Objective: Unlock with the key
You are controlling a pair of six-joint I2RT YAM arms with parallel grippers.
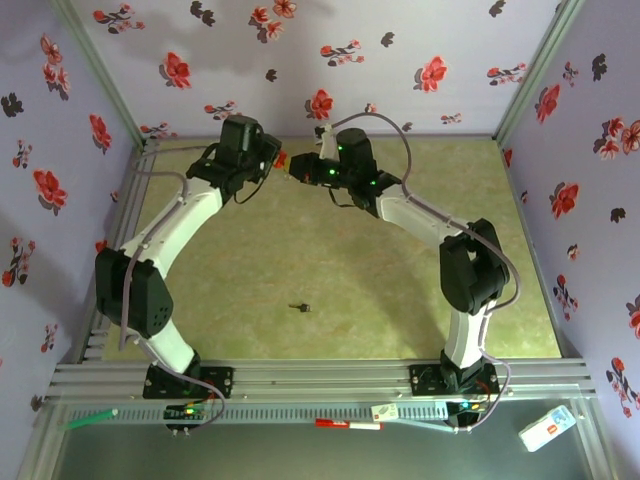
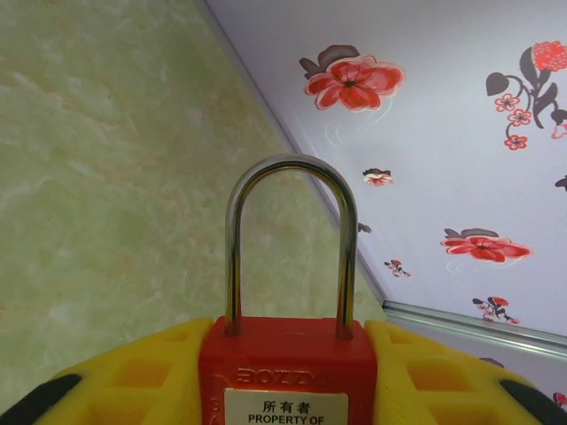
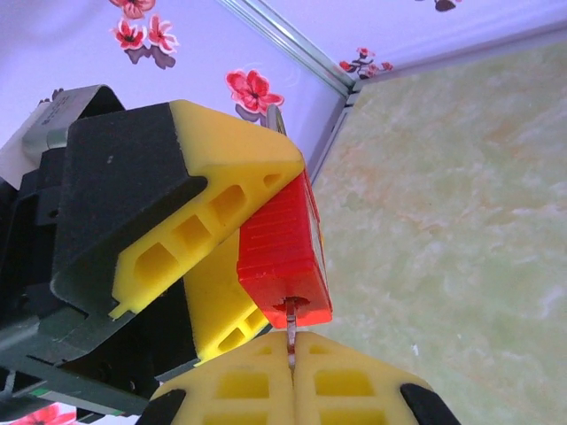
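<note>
Grippers faced each other above the far middle of the table [image 1: 400, 300]: the left gripper [image 2: 288, 381] clenched on the red padlock [image 2: 283, 350], the right gripper [image 3: 292, 359] pinched the key [image 3: 290, 320], blade tip in the keyway. Turning off-axis could, I judged, bend that thin blade or slip it from the grip, leaving the shackle [image 2: 291, 166] shut. Hidden between the fingers [image 3: 354, 390] were the key's head and how deep it sat. Another tiny dark key [image 1: 301, 307] lay nearer, mid-table.

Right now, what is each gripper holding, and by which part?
Left gripper: red padlock, by its body. Right gripper: key, by its head end, blade in the padlock.
</note>
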